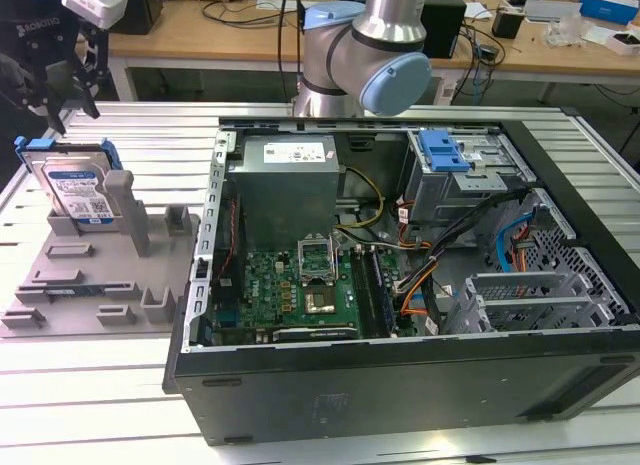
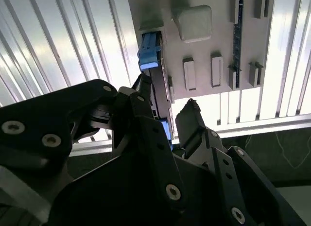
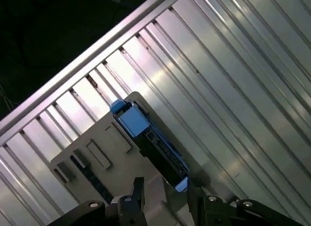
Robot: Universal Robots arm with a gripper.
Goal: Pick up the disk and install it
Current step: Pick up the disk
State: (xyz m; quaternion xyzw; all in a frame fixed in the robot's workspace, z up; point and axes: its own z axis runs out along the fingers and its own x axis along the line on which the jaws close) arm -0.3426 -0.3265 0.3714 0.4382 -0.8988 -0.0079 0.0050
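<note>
So, the gripper (image 2: 167,112) is spread open, jaws above the hard drive's (image 2: 159,87) upper edge, probably not clamping it. The drive stands upright below them in its gray holder (image 1: 120,285).

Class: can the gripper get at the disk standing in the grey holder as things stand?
Probably yes. In the second wrist view the gripper has its jaws open above the upright disk in its grey holder, with nothing in between.

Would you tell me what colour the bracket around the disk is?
Blue; the bracket on the disk shows best in the second wrist view.
</note>
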